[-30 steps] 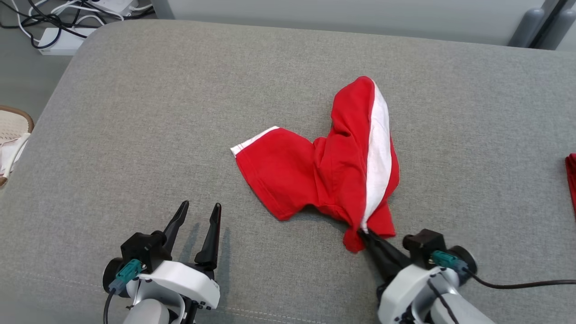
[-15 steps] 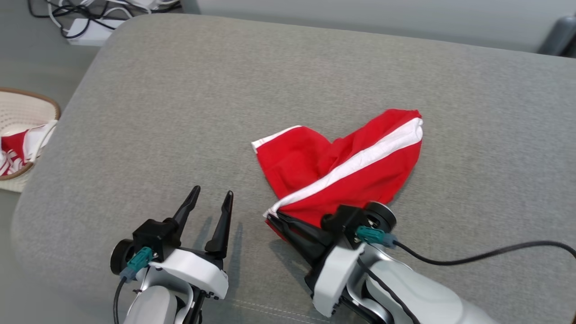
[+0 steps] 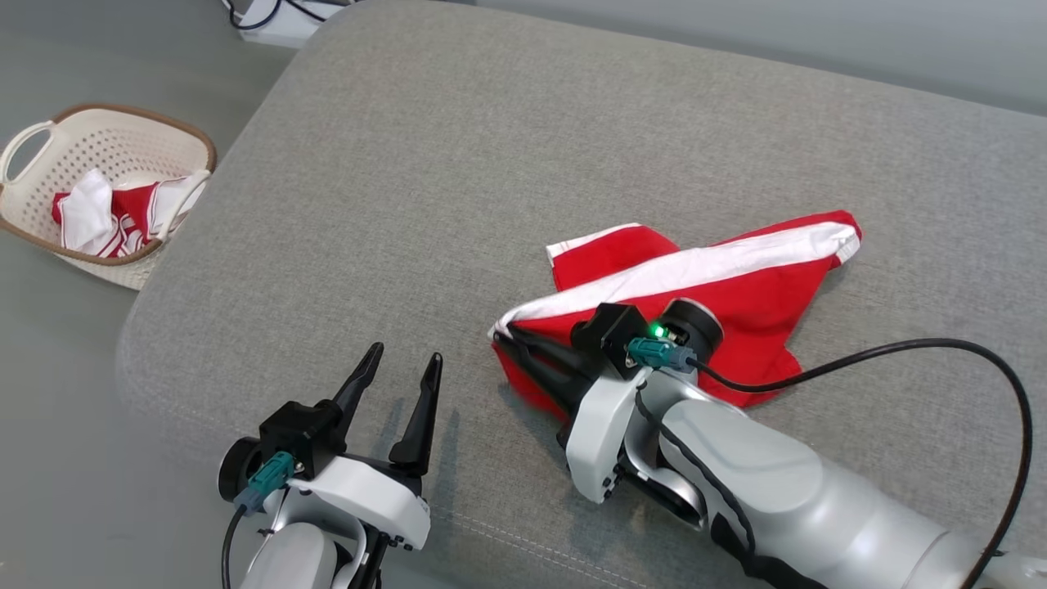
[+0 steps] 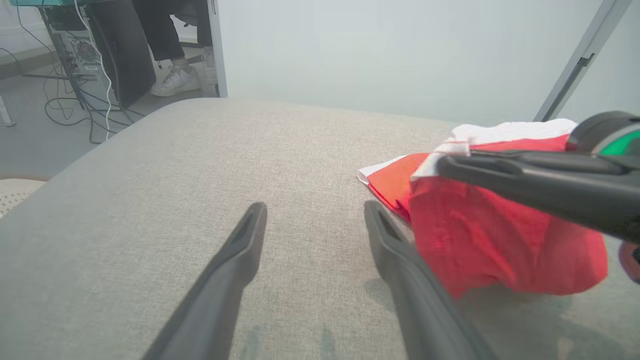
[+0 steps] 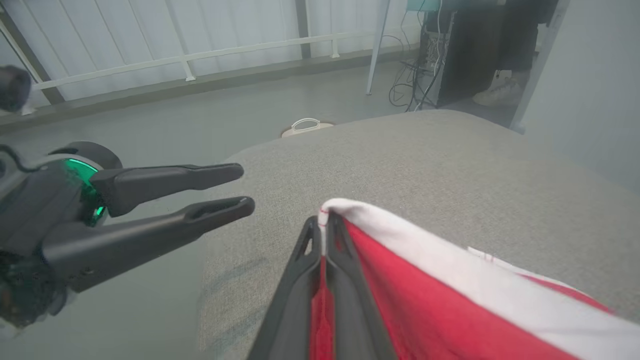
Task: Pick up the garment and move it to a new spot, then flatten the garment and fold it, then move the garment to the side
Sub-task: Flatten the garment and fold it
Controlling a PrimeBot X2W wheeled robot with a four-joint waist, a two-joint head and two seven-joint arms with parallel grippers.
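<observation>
a big grey cushion (image 3: 458,164) is in front, with a white basket (image 3: 114,270) down on the floor to its left. the red and white garment (image 3: 736,286) lies bunched on the cushion. the right gripper (image 3: 501,334) is pinched tight on its near corner. the left gripper (image 3: 406,353) has its fingers wide apart, holds nothing, and is near the garment.

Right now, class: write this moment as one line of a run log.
right gripper: shut on garment corner | left gripper: open, empty | garment: bunched, unfolded, mostly on cushion
</observation>
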